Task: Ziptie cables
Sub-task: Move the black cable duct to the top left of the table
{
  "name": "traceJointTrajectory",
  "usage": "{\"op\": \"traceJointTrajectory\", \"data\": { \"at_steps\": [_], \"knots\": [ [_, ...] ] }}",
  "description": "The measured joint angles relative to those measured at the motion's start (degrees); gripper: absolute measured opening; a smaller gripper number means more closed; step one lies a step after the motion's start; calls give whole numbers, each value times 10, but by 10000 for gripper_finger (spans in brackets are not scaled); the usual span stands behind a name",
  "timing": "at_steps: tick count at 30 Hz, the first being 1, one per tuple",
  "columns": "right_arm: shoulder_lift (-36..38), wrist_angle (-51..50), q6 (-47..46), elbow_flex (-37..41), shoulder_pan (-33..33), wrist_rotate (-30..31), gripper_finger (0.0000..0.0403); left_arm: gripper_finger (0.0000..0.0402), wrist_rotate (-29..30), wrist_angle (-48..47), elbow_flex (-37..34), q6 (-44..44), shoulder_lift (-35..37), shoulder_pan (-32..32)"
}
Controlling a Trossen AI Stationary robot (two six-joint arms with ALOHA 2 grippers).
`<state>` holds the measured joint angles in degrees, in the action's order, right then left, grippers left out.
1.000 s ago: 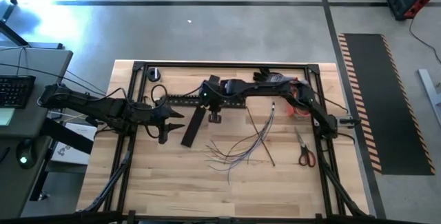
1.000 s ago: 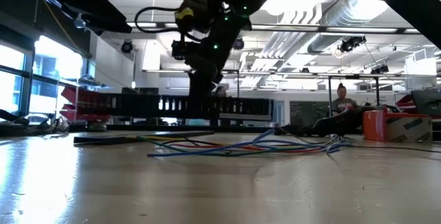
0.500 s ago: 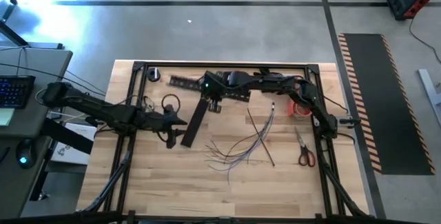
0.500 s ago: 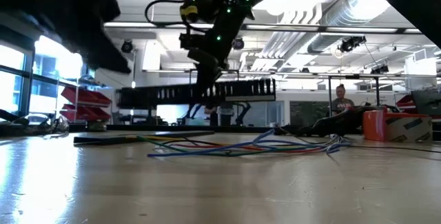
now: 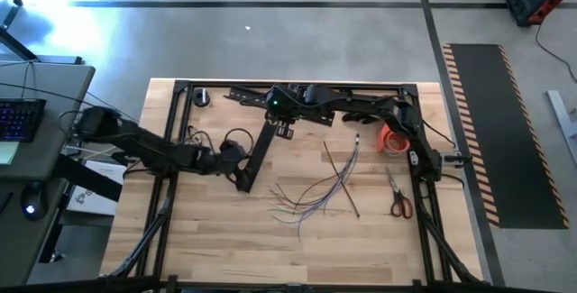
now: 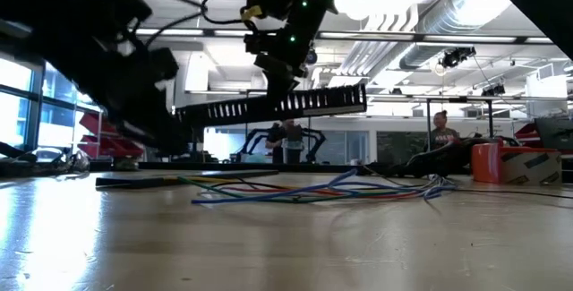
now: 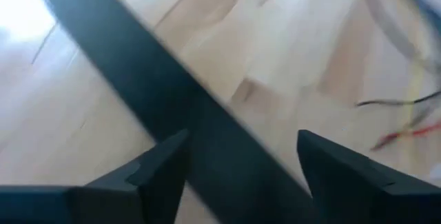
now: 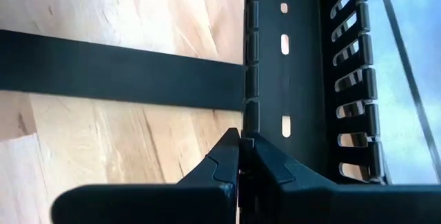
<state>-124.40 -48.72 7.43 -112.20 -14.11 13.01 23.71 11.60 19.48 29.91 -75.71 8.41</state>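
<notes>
Currently, step in hand: clearing the slotted channel [image 5: 275, 96] away from the work area before any tying begins; this is a judgement from the layout.
Right gripper [image 5: 281, 122]: closed on the channel wall, as the right wrist view shows, fingers [image 8: 227, 160] pinched together on the edge. The channel hangs lifted above the table [image 5: 225, 239], tilted in the low view, near the far edge of the table frame.
Left gripper [image 5: 236, 160]: open, fingers [image 7: 162, 165] spread on either side of the flat black cover strip [image 5: 255, 153], low over it, holding nothing.
Cables [image 5: 320, 189]: loose fan of thin wires lying flat on the table, centre-right, well apart from both grippers and untied.
Ziptie [image 5: 341, 180]: thin dark strip lying straight among the cables, crossing them; touched by neither gripper.
Scissors [image 5: 398, 198]: on the table just right of the cables.
Tape roll [image 5: 391, 139]: orange, beside the right arm.
Technique: keep the channel high enough to clear the cover strip and set it down level at the table's far side. Centre the left fingers across the strip width before closing, so it does not pivot.
Caution: a sweep toward centre-right could scatter the cables and shift the ziptie.
</notes>
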Motion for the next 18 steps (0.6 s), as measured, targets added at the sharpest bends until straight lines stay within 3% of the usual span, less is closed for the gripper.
{"op": "traceJointTrajectory", "data": {
  "at_steps": [4, 11, 18],
  "knots": [
    [0, -2, 2, 0, 3, -1, 0, 290, 39, 9, 3, 12, -57, -9],
    [0, -3, 11, 0, 4, -23, 0, 298, 30, 98, 14, 56, -134, 2],
    [0, -6, 38, 0, 4, -27, 0, 298, 99, 126, 20, 150, -142, 30]
  ]
}}
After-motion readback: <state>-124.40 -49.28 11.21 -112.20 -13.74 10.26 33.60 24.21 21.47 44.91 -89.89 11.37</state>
